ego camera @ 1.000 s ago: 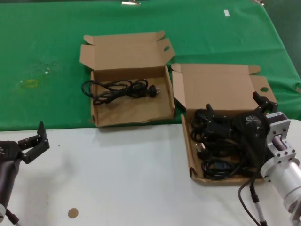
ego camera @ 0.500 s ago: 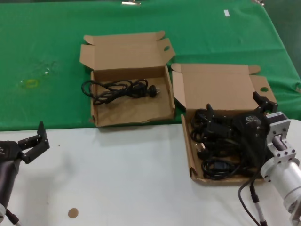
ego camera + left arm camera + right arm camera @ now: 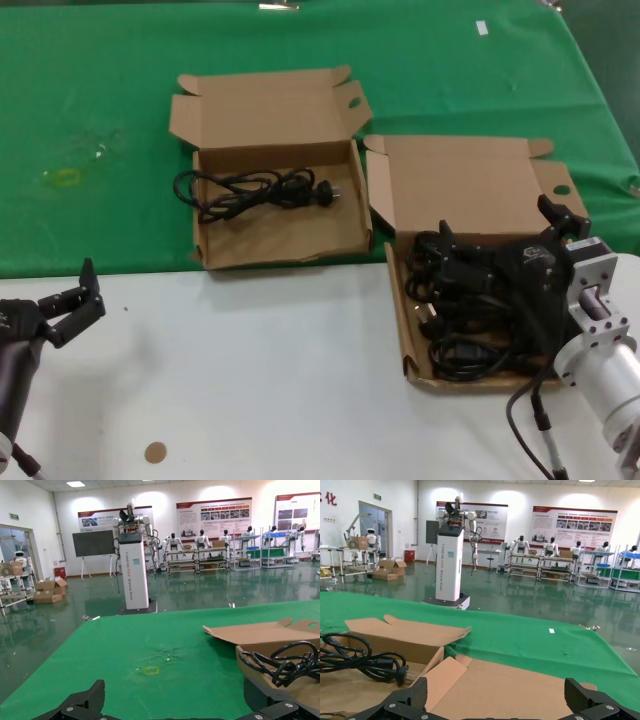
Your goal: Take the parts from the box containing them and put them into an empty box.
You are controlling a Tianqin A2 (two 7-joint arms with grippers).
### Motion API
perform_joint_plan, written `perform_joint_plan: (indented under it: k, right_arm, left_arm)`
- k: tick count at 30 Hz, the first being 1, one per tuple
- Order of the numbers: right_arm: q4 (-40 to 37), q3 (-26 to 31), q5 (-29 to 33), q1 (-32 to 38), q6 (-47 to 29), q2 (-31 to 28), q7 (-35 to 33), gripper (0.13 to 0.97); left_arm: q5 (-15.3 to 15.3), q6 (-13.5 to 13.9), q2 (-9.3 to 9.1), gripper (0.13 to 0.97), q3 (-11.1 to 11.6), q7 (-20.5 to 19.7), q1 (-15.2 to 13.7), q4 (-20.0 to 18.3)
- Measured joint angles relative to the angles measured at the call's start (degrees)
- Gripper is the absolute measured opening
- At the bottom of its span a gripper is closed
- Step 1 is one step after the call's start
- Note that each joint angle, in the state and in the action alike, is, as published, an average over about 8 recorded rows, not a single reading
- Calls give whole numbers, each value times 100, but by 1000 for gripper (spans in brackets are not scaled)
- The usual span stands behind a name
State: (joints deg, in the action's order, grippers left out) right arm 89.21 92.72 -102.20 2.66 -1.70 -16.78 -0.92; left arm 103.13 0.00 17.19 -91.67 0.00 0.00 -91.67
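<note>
- Head view: the right gripper [image 3: 500, 240] is hanging low over the shallow box [image 3: 412, 330] at the near right, its two fingers spread wide apart, one over the heap's left part and one by the lid's right ear, clamping nothing.
- The heap of black cables [image 3: 462, 318] is lying directly under that gripper inside the shallow box; the bundles are too tangled to count.
- One more cable [image 3: 255, 190] is lying alone in the deeper box [image 3: 280, 245], which is standing to the far left of the shallow box, partly on the green cloth [image 3: 100, 100], well apart from the right gripper.
- Two cardboard boxes are showing in all, both with lids folded back.
- The left gripper [image 3: 75, 300] is waiting at the near left over the white table [image 3: 250, 380], fingers parted and holding nothing, well apart from both boxes.
- A small round brown disc [image 3: 154, 452] is lying on the table near the front edge.
- Left wrist view: two dark fingertips [image 3: 85, 700] are standing apart in the foreground, with the lone cable [image 3: 285, 662] coiling over the deeper box's wall [image 3: 260, 672] beyond them.
- Right wrist view: two fingertips [image 3: 412, 695] are standing wide apart, the shallow box's lid panel [image 3: 510, 690] lying between them, and the single cable [image 3: 365, 660] showing farther off in the deeper box.
</note>
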Motion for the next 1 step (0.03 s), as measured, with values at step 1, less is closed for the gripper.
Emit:
perform_joint_plan:
  k: [1]
  right_arm:
    - [0, 0, 0, 0, 0, 0, 0, 966]
  left_arm:
    - [0, 0, 0, 966, 0, 0, 0, 0]
